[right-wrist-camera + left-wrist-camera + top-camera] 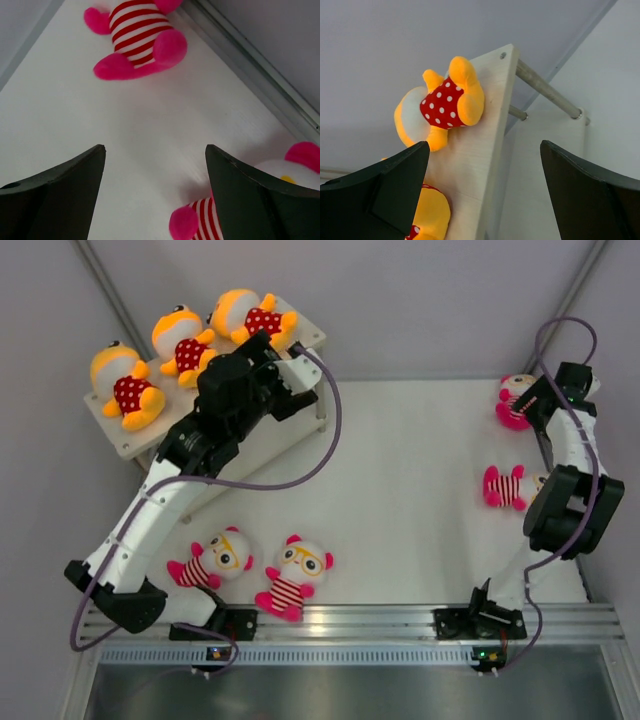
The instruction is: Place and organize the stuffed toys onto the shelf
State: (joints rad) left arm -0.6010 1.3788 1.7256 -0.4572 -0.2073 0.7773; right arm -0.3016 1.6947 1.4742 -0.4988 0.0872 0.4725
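Note:
Three orange-yellow stuffed toys in red dotted shirts point(125, 385) point(183, 345) point(250, 318) lie in a row on the cream shelf point(310, 337) at the back left. My left gripper point(300, 380) hovers by the shelf's right end, open and empty. In its wrist view point(484, 145) one orange toy point(445, 105) lies ahead on the board point(487, 125). Two striped white-faced toys point(215, 558) point(295, 575) lie near the front. Two others point(505, 487) point(512, 400) lie at the right. My right gripper point(528, 405) is open point(155, 147) over the table, with one striped toy point(200, 220) beside its right finger.
The shelf's metal legs point(547, 90) stick out past the board's end. A metal rail point(250, 70) borders the table's right edge close to the right gripper. Grey enclosure walls stand behind the shelf. Another striped toy point(137, 37) lies ahead of the right gripper.

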